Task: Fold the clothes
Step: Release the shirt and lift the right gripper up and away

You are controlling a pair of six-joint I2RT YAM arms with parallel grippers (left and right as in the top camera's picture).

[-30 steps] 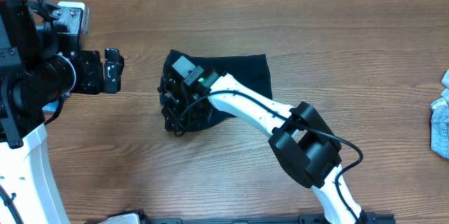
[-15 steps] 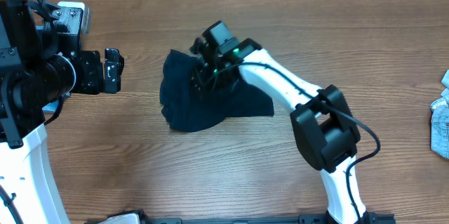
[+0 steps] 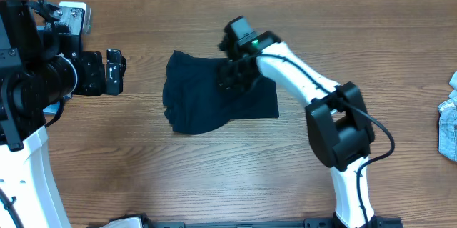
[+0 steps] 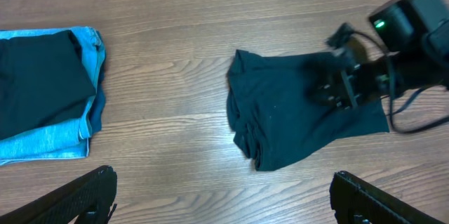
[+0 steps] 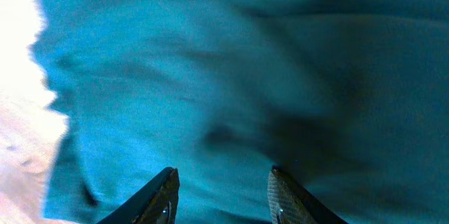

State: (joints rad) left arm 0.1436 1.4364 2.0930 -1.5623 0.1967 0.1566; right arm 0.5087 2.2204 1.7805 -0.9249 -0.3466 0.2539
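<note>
**The right claw hovers over the dark cloth**

A dark blue soft cloth point(image 3: 193, 103) lies in the middle of the brown wooden table point(image 3: 371, 28). It is a bit crumpled. Its left side is bunched up and its right side is flatter.

The right gripper point(image 3: 234, 78) is over the top right part of the cloth. In the right wrist view its two fingers point(image 5: 165, 192) stand a little way apart, and the cloth fills the view behind them. Nothing is pinched between the fingers there.

The left gripper point(image 3: 114, 72) is far off to the left side of the table, well apart from the cloth. In the left wrist view its fingers point(image 4: 91, 196) are spread wide, with nothing between them.

That view also shows a neat pile of folded clothes point(image 4: 42, 97) on the table, light blue with a dark one on top. It lies well apart from the dark cloth.

At the right edge of the table sits a small heap of pale blue clothes point(image 3: 448, 121).
</note>
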